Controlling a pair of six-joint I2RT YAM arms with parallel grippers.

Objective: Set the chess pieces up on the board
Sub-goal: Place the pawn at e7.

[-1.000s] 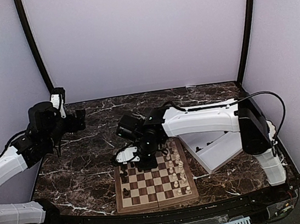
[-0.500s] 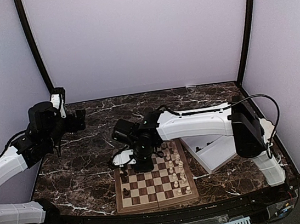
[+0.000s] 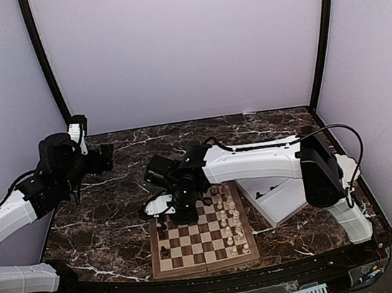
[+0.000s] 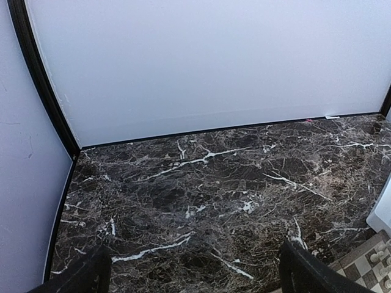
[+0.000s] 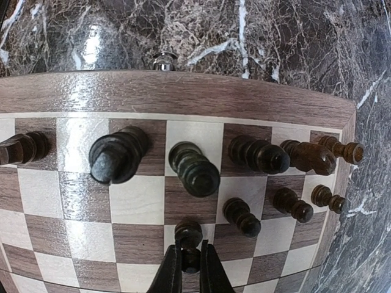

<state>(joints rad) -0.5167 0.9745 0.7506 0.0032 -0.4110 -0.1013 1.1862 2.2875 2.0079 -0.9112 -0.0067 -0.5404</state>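
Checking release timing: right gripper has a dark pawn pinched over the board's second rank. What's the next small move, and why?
Probably ease straight down until the piece seats, then open the jaws. The right gripper is shut on the dark pawn, in line with three dark pawns standing in that row. The pictures do not show whether its base touches the board.

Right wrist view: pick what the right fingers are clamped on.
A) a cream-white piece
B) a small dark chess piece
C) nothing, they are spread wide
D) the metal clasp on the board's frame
B: the right fingers stand pinched together on a small dark chess piece above the board, with only dark pieces around them.
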